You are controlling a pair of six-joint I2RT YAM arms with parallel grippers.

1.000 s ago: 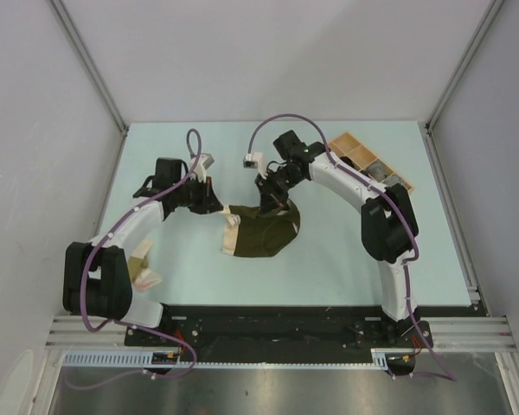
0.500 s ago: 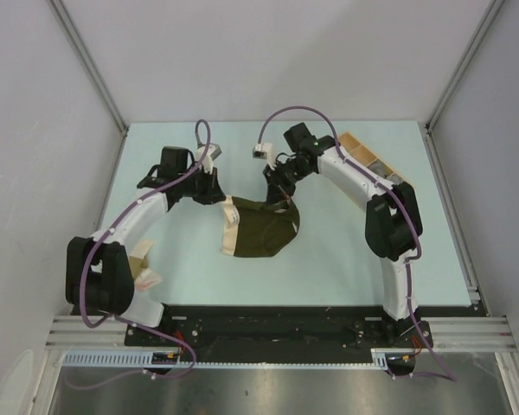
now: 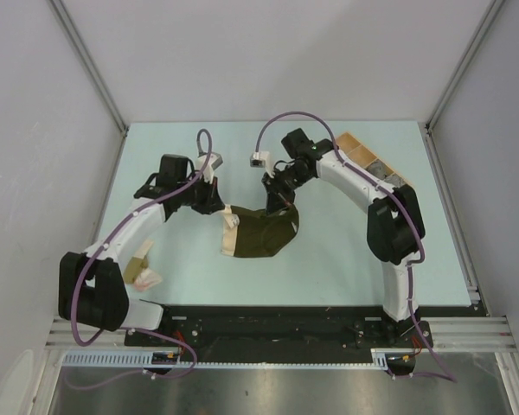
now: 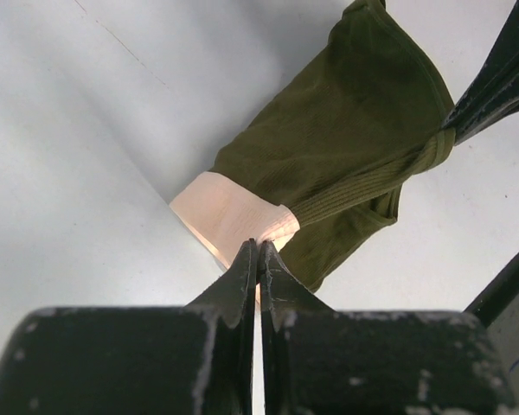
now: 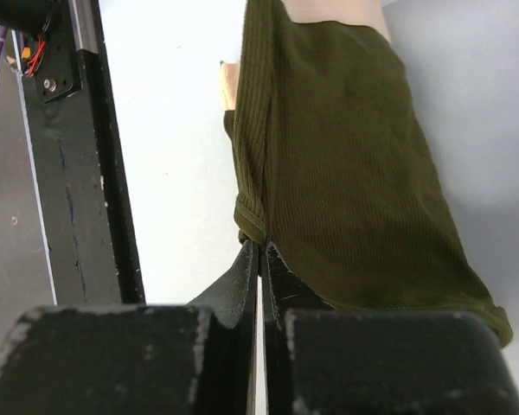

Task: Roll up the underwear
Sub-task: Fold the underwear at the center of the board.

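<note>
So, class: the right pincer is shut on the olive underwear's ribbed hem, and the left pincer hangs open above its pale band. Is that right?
Not quite. The left pincer is shut too, pinching the pale band of the olive underwear, as the left wrist view shows. The right pincer does grip the ribbed hem.

Wooden tray (image 3: pixel 353 145) on pale table (image 3: pixel 329 259)

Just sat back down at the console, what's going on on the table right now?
Both arms hold one olive green underwear mid-table. The left pincer is shut on its pale beige edge. The right pincer is shut on the ribbed olive hem at the opposite side, so the cloth is spread between them. No roll has been formed yet. The wooden tray sits at the far right.
</note>
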